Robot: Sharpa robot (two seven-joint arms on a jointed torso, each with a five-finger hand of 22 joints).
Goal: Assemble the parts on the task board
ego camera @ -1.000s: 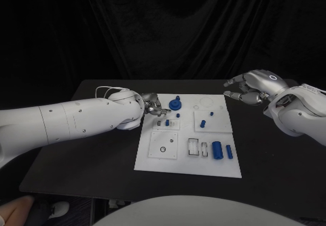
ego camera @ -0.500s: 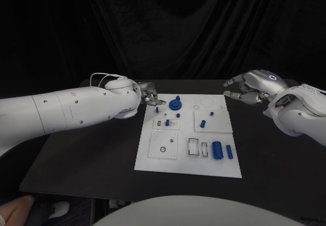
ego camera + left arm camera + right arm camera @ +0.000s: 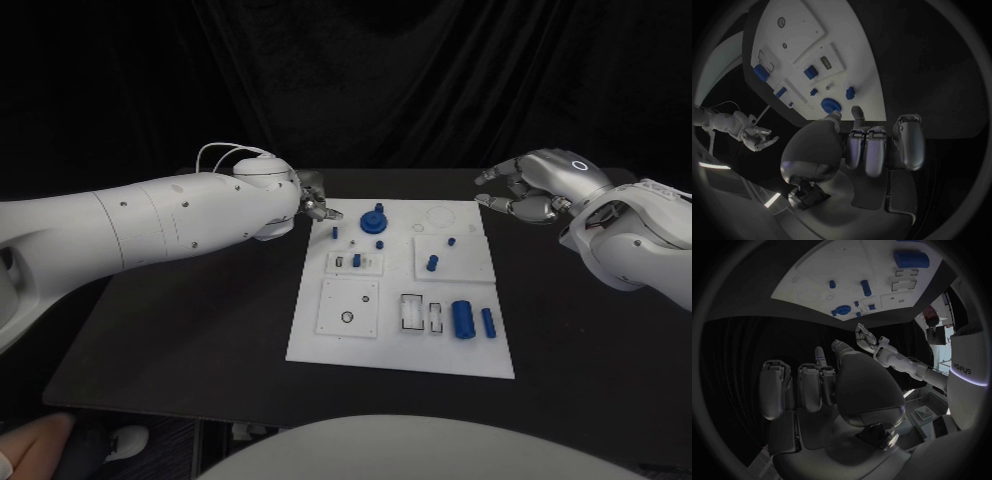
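So the task board (image 3: 401,300) sits dead centre in the head view, and going from the near edge back: a fat blue cylinder (image 3: 462,318) and a thin blue peg (image 3: 488,321) lie flat in the lower right of the board, beside a couple of empty rectangular slots (image 3: 410,312). My guess is those two are loose stock waiting to be picked. To their left is a square plate with a round hole (image 3: 346,318), nothing in it.

Mid-board, a short blue peg (image 3: 431,264) stands on the right-hand plate and another small blue piece (image 3: 355,260) on the left one. Up at the far edge is the round blue knob (image 3: 374,221), which looks seated.

The left hand (image 3: 313,205) hangs at the board's upper left corner, fingers curled in with nothing in them as far as the left wrist view shows. The right hand (image 3: 531,185) hovers past the upper right corner, fingers loosely apart, holding nothing. Only the right one looks parked clear of the board, probably so the next pick has room.
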